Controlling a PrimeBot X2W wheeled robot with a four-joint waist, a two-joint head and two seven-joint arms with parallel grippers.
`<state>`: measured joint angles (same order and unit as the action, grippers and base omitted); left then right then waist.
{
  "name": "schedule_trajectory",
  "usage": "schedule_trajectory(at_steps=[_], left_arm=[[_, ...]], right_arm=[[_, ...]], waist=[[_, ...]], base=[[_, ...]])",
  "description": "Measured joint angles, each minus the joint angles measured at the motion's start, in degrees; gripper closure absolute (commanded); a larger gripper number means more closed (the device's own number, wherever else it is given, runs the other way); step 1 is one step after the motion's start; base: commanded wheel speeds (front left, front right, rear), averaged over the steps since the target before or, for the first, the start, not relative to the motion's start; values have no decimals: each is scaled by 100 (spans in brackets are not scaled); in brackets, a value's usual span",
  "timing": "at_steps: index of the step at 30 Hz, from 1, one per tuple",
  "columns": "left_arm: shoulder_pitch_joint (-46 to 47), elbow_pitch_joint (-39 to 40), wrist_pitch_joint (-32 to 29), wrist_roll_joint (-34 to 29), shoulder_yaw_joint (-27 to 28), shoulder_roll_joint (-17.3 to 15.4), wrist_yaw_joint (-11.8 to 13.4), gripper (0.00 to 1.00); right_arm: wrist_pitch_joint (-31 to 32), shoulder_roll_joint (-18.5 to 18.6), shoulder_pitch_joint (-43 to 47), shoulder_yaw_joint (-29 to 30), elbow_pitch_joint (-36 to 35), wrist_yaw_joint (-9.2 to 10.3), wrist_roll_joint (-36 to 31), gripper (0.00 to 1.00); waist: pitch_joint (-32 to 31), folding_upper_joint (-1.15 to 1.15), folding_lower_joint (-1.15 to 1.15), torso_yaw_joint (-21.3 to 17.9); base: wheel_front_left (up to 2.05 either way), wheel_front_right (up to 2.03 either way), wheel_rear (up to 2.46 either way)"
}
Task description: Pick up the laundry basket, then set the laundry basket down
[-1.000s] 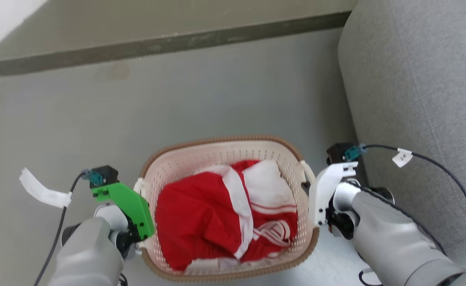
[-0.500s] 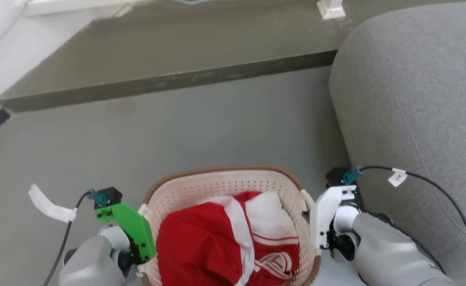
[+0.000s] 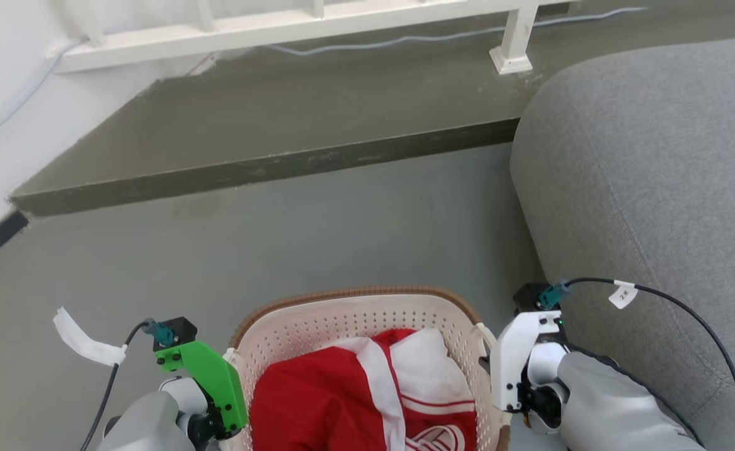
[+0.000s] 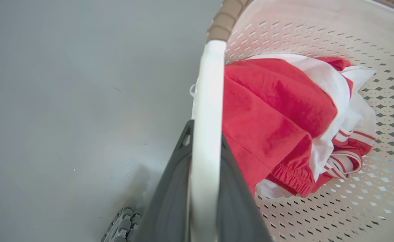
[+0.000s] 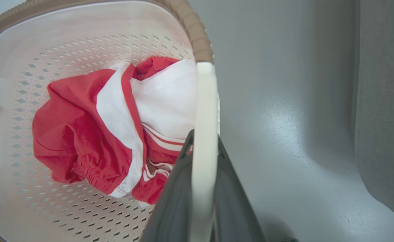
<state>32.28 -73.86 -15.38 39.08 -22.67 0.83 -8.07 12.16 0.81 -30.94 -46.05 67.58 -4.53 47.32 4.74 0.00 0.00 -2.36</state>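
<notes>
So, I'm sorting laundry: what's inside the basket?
A crumpled red-and-white garment lies in the basket, with bare perforated floor around it. Anything beneath the garment is covered, so I can't tell.

The small cream-white perforated plastic laundry basket [image 3: 342, 322], rounded-rectangular with a brown woven-look rim [image 3: 354, 293], is sitting level at the bottom of the head view, its near end running out of frame. It is holding a crumpled red-and-white garment [image 3: 317, 407]. Its white left handle [image 4: 207, 84] is being pinched by the left gripper [image 4: 206, 131], and its right handle [image 5: 205, 101] by the right gripper [image 5: 204, 136].
</notes>
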Motion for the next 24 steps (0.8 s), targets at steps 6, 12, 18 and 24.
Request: schedule_trajectory(at_steps=[6, 12, 18, 24], left_arm=[[-104, -4, -74, 11, -2, 11, 0, 100], [-261, -14, -129, 56, 5, 12, 0, 100], [-263, -13, -148, 56, 5, 12, 0, 100], [-264, -14, -172, 57, 5, 12, 0, 100]], right_arm=[[1, -12, 131, -25, 62, -1, 73, 100], [52, -29, 247, -64, 81, -2, 111, 100], [52, -29, 248, -66, 81, -2, 123, 100], [58, -29, 248, -80, 81, -1, 165, 100]], waist=[[-168, 0, 0, 11], [-325, 0, 0, 15], [-367, 0, 0, 10], [-377, 0, 0, 1]], base=[[0, 0, 0], [0, 0, 0], [0, 0, 0], [0, 0, 0]])
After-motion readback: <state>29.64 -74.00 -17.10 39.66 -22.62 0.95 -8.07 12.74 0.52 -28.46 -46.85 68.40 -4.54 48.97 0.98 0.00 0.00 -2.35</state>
